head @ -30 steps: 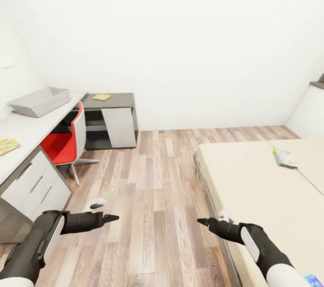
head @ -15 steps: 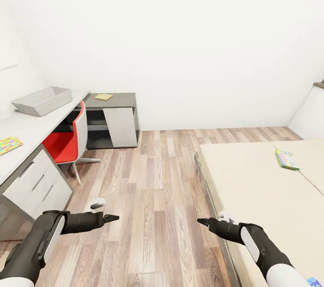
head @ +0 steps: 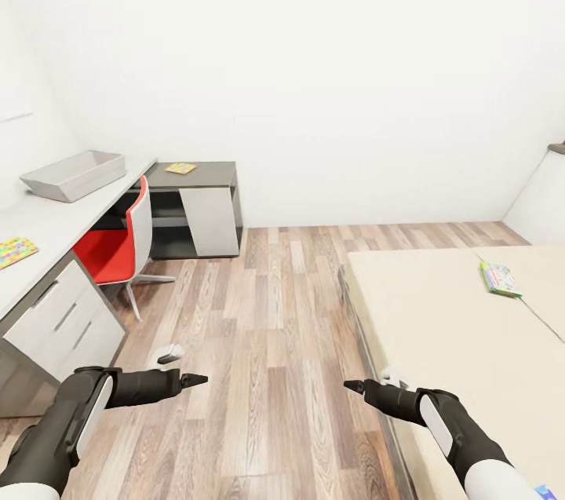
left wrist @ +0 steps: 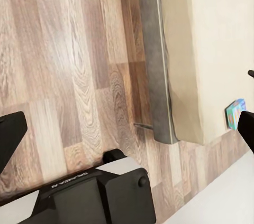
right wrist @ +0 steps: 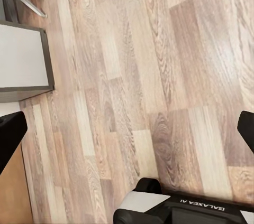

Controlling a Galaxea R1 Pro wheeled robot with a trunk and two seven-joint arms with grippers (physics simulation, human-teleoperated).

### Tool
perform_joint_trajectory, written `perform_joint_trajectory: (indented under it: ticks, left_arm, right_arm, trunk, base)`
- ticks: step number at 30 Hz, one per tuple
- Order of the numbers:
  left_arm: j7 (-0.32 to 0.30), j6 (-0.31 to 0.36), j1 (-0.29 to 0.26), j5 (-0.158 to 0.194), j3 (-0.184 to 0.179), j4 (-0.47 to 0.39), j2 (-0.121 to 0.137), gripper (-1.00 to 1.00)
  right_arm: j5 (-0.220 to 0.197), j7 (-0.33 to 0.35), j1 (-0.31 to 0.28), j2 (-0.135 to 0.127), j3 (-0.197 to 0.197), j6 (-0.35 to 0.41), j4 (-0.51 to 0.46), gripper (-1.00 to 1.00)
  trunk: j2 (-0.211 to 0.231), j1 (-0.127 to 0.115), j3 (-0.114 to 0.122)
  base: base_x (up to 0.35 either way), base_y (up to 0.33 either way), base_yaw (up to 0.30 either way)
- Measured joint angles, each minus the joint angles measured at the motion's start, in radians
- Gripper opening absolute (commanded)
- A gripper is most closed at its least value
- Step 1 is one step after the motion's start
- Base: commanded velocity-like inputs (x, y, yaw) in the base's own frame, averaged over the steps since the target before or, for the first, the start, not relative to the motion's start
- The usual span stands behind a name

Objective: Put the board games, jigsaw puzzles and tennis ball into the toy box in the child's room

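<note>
Both arms held low and forward, left gripper [head: 196, 380] and right gripper [head: 355, 386] with jaws spread wide, empty, over wood-plank floor [head: 267, 312] between table [head: 55, 225] and bed [head: 447, 327].

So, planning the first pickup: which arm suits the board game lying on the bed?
Probably right: the board game lies on the bed on the right gripper's side; the left gripper hangs over floor, nearer the table.

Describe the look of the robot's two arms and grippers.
Both arms are matte black with white panels along the forearm, tapering to the slim black left gripper and right gripper. Wrist views show black fingers and a black band lettered GALAXEA.
</note>
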Motion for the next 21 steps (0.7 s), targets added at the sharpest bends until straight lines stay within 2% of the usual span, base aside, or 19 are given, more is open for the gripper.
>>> perform_joint_trajectory:
  ticks: [12,21]
  left_arm:
    - [0.0,0.0,0.0,0.0,0.0,0.0,0.0,1.0]
    - [0.0,0.0,0.0,0.0,-0.001,0.0,0.0,1.0]
  right_arm:
    - [0.0,-0.001,0.0,0.0,0.001,0.0,0.0,1.0]
    - [0.0,-0.041,0.0,0.004,0.001,0.0,0.003,1.0]
  trunk:
    - [0.0,0.0,0.002]
    - [0.0,0.0,0.002]
  base:
    - [-0.031,-0.011,0.05]
    - [-0.001,-0.001,0.003]
